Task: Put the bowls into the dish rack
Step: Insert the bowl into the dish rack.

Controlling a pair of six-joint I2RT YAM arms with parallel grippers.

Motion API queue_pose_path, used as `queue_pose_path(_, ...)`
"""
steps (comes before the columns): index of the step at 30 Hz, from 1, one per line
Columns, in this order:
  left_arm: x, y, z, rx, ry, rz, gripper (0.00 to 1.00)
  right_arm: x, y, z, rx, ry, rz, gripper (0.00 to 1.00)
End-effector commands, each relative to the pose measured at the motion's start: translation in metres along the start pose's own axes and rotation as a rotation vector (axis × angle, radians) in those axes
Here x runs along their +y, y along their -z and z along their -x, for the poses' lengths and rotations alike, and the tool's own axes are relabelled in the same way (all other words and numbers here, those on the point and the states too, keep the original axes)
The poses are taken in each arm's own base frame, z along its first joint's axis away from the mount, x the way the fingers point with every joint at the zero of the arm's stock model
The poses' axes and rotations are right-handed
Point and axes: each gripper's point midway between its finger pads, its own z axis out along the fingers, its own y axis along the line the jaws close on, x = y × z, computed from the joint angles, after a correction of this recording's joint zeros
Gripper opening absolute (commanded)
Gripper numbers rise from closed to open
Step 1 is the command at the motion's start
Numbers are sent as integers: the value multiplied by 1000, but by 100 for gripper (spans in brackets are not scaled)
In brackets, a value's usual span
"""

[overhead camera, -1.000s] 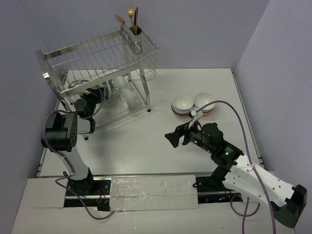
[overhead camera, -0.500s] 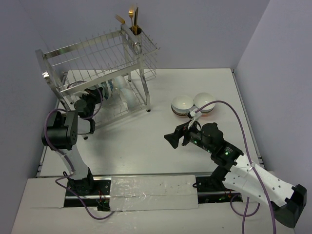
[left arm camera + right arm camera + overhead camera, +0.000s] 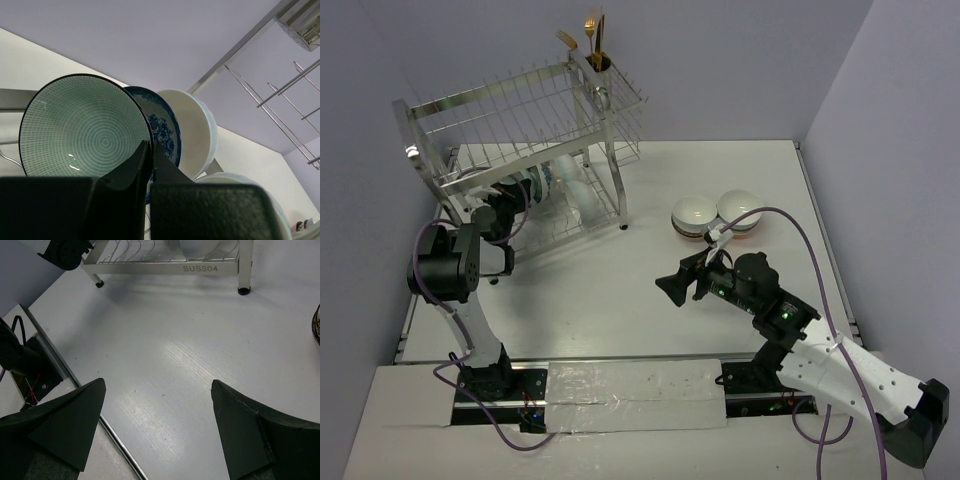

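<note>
My left gripper [image 3: 523, 190] reaches into the lower tier of the dish rack [image 3: 520, 105]. In the left wrist view it [image 3: 149, 146] is shut on the rim of a bowl with a teal inside [image 3: 85, 130], which stands on edge. Behind that bowl stand a blue-flowered bowl [image 3: 164, 127] and a white bowl [image 3: 194, 131]; another white bowl [image 3: 240, 182] lies lower right. Two white bowls [image 3: 693, 211] [image 3: 738, 207] sit on stacks on the table at the right. My right gripper [image 3: 673, 288] hovers open and empty over the table [image 3: 158, 385], left of and nearer than those stacks.
Gold cutlery [image 3: 592, 38] stands in the rack's corner cup. The rack's front rail and leg [image 3: 200, 268] show at the top of the right wrist view, with the left arm [image 3: 65, 252] beside them. The table's near edge strip [image 3: 117, 447] shows at the lower left of that view.
The left arm has shifted slightly, pushing a little deeper into the rack's lower tier. The right gripper has barely moved.
</note>
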Motion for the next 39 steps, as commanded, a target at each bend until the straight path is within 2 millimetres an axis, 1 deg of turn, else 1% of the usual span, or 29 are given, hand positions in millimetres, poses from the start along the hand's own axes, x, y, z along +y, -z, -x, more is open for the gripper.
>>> queue_pose_path(1, -73, 8, 76, -309, -79, -340, 0, 10, 0, 7, -43, 29, 54, 93)
queue_pose_path(7, -84, 8, 60, -224, -101, -440, 0, 14, 1, 7, -45, 38, 78, 92)
queue_pose_path(10, -85, 10, 59, -214, -131, -457, 0, 17, 2, 6, -45, 42, 97, 91)
queue_pose_path(14, -78, 12, 58, -214, -153, -437, 0, 19, 2, 6, -45, 47, 110, 91)
queue_pose_path(15, -73, 11, 55, -201, -144, -434, 0, 19, 2, 6, -44, 49, 111, 91)
queue_pose_path(20, -71, 11, 48, -164, -106, -450, 0, 19, 2, 5, -41, 50, 113, 90)
queue_pose_path(26, -68, 12, 57, -199, -90, -413, 0, 19, 1, 3, -34, 52, 114, 90)
queue_pose_path(30, -72, 15, 64, -216, -96, -417, 0, 18, 0, 2, -27, 53, 112, 89)
queue_pose_path(32, -73, 16, 71, -241, -110, -403, 0, 18, 0, 1, -25, 54, 114, 89)
queue_pose_path(35, -79, 21, 86, -288, -139, -396, 0, 19, -1, 0, -20, 55, 119, 89)
queue_pose_path(39, -81, 24, 99, -329, -149, -380, 0, 20, -1, 0, -17, 57, 123, 89)
